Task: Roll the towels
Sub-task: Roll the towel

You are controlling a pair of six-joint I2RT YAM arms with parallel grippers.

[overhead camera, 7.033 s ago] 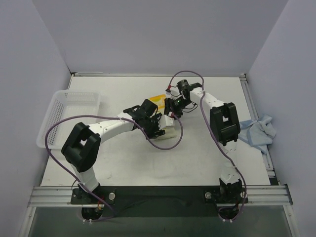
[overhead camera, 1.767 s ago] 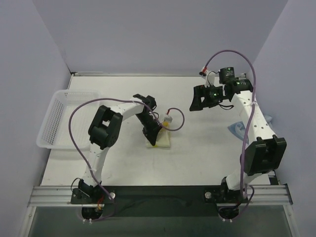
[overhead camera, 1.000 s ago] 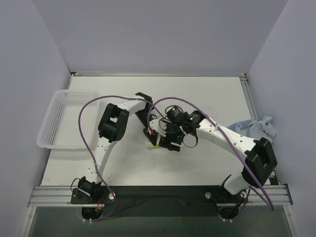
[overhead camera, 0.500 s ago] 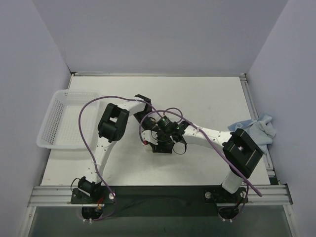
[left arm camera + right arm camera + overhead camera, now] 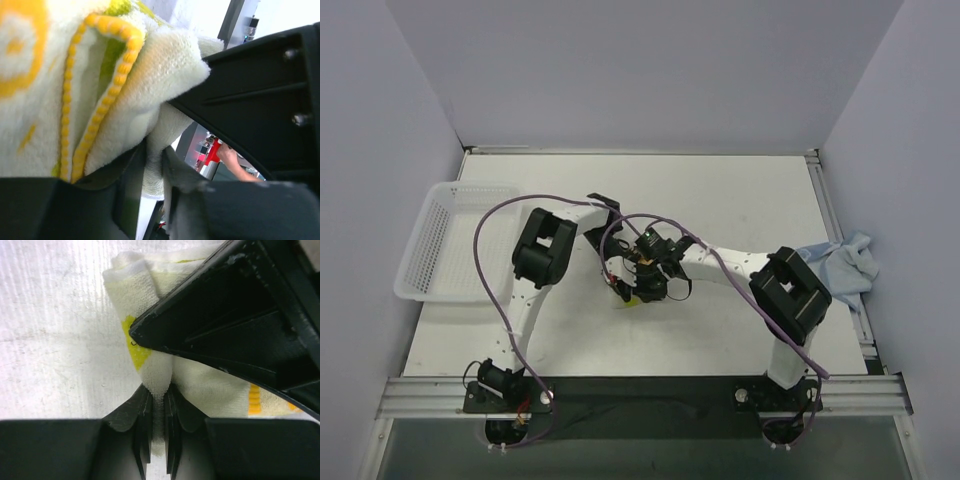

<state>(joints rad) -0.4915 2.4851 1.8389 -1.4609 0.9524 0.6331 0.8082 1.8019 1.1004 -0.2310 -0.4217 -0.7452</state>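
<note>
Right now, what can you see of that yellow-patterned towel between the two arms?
The printed towel is soft, fluffy terry cloth, cream-white with yellow and green prints and a yellow stitched hem. It lies bunched into thick folded layers at the middle of the table, mostly hidden in the overhead view. The right end effector pinches one fold; the left end effector grips another.

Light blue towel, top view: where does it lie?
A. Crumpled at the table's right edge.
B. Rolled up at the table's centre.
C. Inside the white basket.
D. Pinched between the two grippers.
A: the light blue towel lies crumpled at the right edge of the table, apart from the basket at the left and from the cream towel in the middle.
</note>
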